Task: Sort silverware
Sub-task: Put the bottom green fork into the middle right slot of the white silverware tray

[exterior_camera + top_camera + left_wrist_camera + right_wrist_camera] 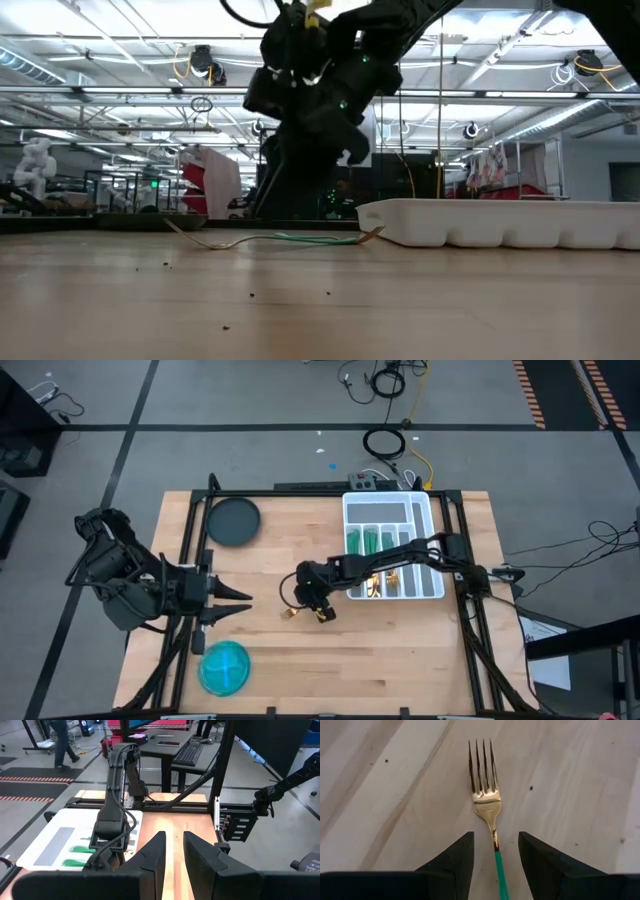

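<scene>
2 matte-black jointed arms w/ black cables, wedge-shaped dark fingers (pixel 455 865).

You've got bright, even overhead light everywhere, ceiling strips (pixel 90 62) blowing out a bit down low, the fork (pixel 485 795) crisp but glinting, shadows soft.

Grey floor (pixel 250 400) with dark tape lines and loose cables (pixel 385 380); ceiling strip lights (pixel 120 45); a desk with keyboard (pixel 187 752) beyond the counter.

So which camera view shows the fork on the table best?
The right wrist view: the fork lies flat between the open right claw, tines and handle clear. The high view shows a gold speck, the low view a thin edge-on line, the left wrist view nothing.
</scene>
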Motion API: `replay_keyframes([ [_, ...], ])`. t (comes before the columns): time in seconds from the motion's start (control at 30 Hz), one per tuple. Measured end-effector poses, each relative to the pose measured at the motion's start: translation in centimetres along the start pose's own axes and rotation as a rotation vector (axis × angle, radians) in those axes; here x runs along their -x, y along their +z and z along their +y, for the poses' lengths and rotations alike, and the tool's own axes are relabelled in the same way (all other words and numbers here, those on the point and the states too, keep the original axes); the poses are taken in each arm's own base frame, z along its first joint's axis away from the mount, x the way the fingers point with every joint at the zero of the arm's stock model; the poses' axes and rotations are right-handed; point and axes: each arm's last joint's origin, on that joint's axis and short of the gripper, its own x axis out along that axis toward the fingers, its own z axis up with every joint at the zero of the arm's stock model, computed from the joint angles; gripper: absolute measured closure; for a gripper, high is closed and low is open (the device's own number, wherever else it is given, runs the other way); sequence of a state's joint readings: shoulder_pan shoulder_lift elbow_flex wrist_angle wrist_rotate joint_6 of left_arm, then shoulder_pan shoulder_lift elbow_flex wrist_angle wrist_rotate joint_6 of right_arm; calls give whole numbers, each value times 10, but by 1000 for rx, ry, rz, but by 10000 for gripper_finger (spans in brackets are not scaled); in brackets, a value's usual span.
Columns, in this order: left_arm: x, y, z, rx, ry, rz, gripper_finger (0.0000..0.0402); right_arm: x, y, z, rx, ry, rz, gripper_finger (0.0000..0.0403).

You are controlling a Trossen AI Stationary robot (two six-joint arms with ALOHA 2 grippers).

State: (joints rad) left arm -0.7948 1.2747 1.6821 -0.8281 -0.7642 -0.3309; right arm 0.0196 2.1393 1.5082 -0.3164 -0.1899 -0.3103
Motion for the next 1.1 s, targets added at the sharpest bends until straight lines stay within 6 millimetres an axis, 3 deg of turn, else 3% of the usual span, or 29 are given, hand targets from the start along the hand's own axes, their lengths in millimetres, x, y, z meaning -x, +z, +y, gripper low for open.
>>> replay_keyframes([
  [0.7,0,-3,1,-17,6,20,327,-26,-15,-3,-9,28,28,261],
  [1.1,0,-4,1,-30,11,32,327,-26,-17,-2,-10,38,58,393],
])
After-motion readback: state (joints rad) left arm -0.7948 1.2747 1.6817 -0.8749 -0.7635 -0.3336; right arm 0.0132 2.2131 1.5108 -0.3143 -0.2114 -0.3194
